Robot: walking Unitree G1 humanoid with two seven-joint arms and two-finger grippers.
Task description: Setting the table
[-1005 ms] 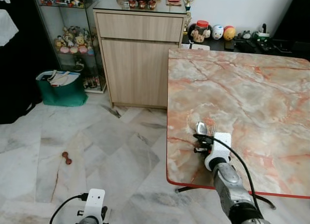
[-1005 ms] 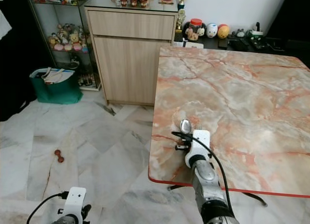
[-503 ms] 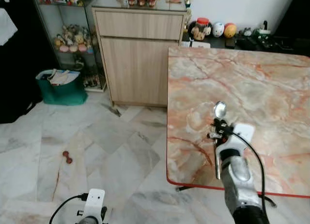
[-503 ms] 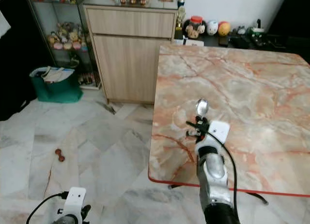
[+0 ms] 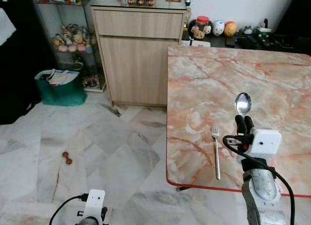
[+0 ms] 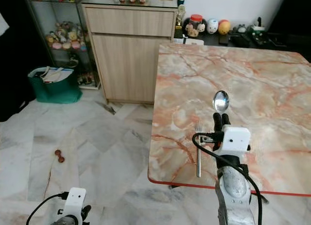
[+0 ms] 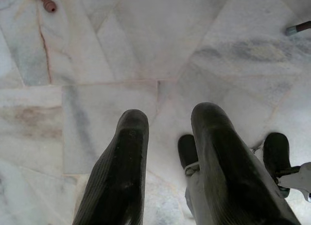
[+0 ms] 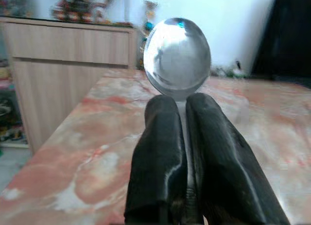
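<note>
Eye views: right gripper, lower right of frame, clamps the spoon by its handle, bowl up, above the table. Fork lies flat just left, near the edge.

Right wrist: fingers pinch tight. Polished steel looks light, stiff, slippery; hold mid-handle.

Left wrist: left gripper idle, narrowly parted, over floor.

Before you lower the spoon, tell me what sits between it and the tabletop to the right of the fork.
Nothing visible does. The right gripper holds the spoon upright above bare marble table; the fork lies to its left, apart.
</note>
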